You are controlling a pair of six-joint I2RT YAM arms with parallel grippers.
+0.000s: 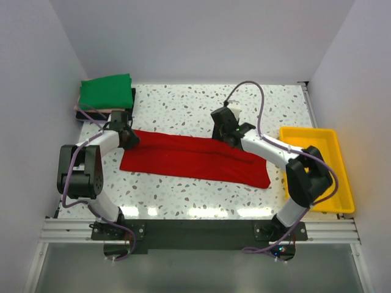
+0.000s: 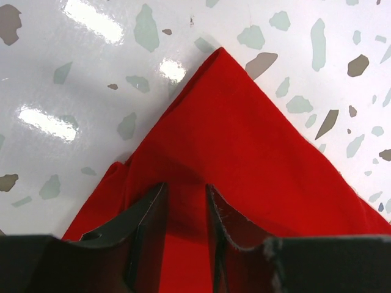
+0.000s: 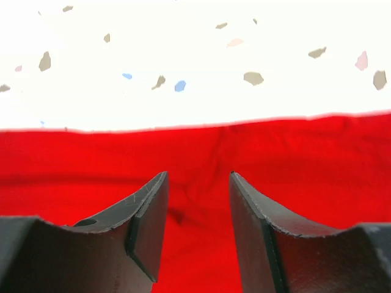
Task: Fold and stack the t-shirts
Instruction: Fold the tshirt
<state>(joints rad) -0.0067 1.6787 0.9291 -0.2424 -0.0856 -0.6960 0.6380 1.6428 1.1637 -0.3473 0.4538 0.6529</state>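
Top external view is showing the red t-shirt (image 1: 195, 160) lying across the middle of the table (image 1: 183, 104) as a long folded band. It is running from the left gripper (image 1: 127, 135) to a spot near the yellow tray (image 1: 305, 130). A green t-shirt (image 1: 107, 90) is sitting folded at the far left corner.

I am judging the red cloth as light, soft and floppy. It is likely going to sag and slide over itself, so I am planning to take it at the corners or along the folded edge, with all layers together.

In the left wrist view the fingers are looking part open over the red cloth close to its corner. The right gripper (image 3: 198, 177) is standing with jaws apart just above the cloth, holding nothing.

I am finding no brand, label or writing anywhere.
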